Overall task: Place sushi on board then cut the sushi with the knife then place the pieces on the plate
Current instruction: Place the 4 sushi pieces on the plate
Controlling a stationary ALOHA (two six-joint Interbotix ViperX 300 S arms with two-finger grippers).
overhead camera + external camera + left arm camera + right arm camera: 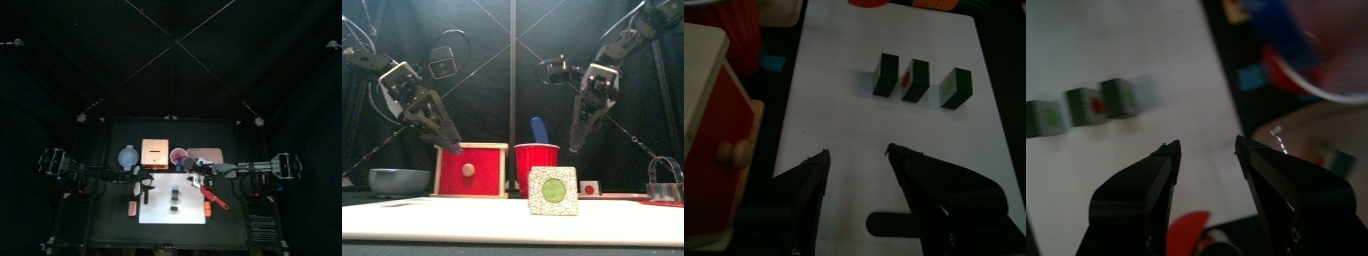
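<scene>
- The sushi [915,80] lies on the white board [844,110] as three blocks, two close together and one apart; the cutting looks done.
- The red knife [214,200] rests at the board's right edge.
- My left end effector [857,153] and right end effector [1207,143] hover released, empty.
- Left to do: carrying the pieces to the pink plate [205,155].

White cutting board [844,115], dark green sushi pieces [914,82], red cup [536,168]
</scene>
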